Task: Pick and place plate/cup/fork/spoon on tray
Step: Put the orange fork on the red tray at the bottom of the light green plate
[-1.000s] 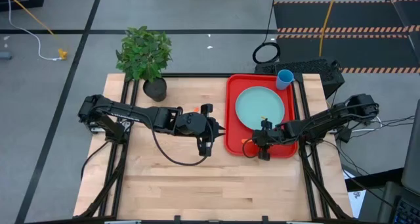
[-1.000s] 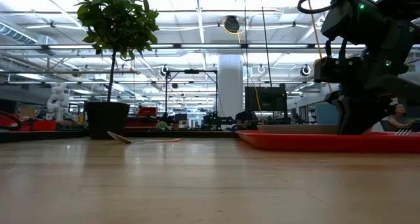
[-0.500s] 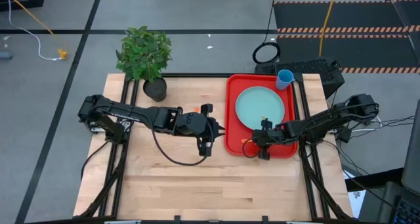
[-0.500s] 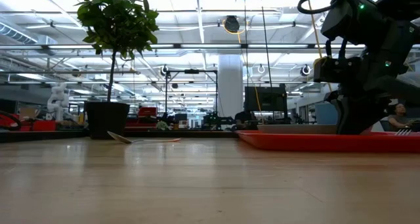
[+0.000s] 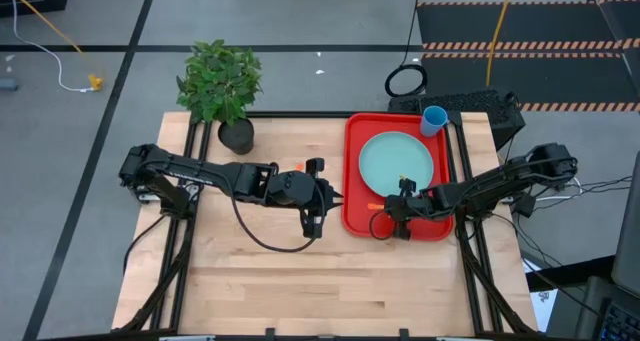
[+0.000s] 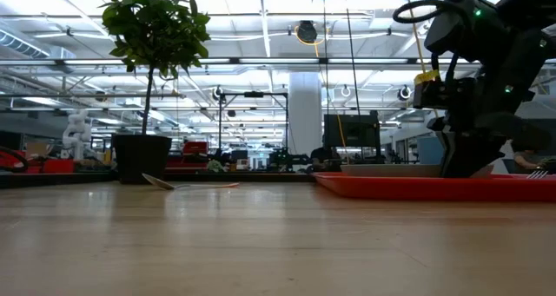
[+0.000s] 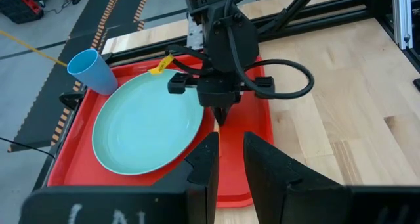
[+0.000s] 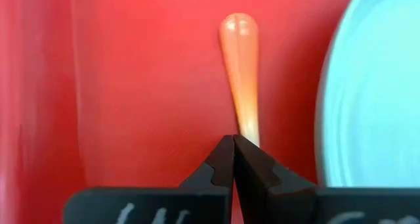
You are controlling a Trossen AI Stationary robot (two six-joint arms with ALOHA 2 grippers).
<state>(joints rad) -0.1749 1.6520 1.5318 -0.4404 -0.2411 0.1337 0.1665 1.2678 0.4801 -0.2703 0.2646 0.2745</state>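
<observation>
The red tray (image 5: 352, 196) holds the turquoise plate (image 5: 396, 163), with the blue cup (image 5: 433, 120) at its far right corner. My right gripper (image 5: 392, 216) stands over the tray's near part beside the plate, shut on the fork. The fork's orange handle (image 8: 239, 66) and its tines (image 6: 539, 173) show. The spoon (image 6: 174, 184) lies flat on the table near the plant; only its orange handle (image 5: 298, 167) shows from above. My left gripper (image 7: 230, 159) hovers open over the table, left of the tray, with nothing in it. My right gripper pinches the fork where the orange handle narrows (image 8: 248, 133), between its two fingertips. The fingers slant down from the table's right side and lie across the fork. The handle points toward the tray's left rim, low over the tray floor; whether it rests there I cannot tell.
A potted plant (image 5: 222, 86) stands at the table's far left. Bare wood (image 5: 330, 281) lies near the front edge. A black device (image 5: 470, 103) sits behind the tray, off the table.
My right gripper has turned slightly at the wrist while staying in place and shut. The fork's handle end has swung a little toward the far edge.
</observation>
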